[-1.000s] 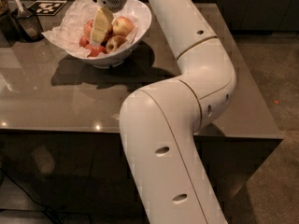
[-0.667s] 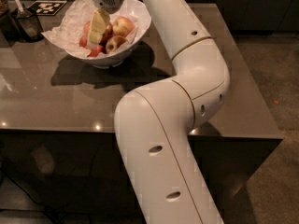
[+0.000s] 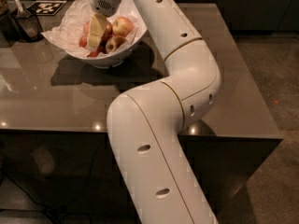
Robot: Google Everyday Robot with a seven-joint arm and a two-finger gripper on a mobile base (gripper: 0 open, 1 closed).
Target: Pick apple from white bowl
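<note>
**Gripper down among the fruit, red apple right against it**

The white bowl (image 3: 127, 50) stands on the far left part of the dark table (image 3: 56, 97). It is lined with crumpled white paper (image 3: 60, 23) that spills over its left rim. The white arm (image 3: 187, 69) rises from the near edge, bends at the right and reaches back over the bowl. This puts the gripper (image 3: 96, 40) inside the bowl, pointing down into the pile of fruit.

The apple (image 3: 85, 32) lies touching the gripper. Only a strip of its red skin shows, just left of the gripper's pale front face, and the rest is hidden behind that face. More red shows at the right edge of that face, so I judge the gripper to be set around or hard against this apple, not beside it. Which of the two cannot be told from here, but the gripper is open, not clamped. The apple is round, so it has no long axis to line up with.

A yellow-and-red blushed apple (image 3: 122, 26) sits just right and slightly farther back. A smaller apple (image 3: 114, 43), its dark stem hollow facing out, lies near right of the gripper. Both crowd the right side, so a lift would best go straight up.
</note>
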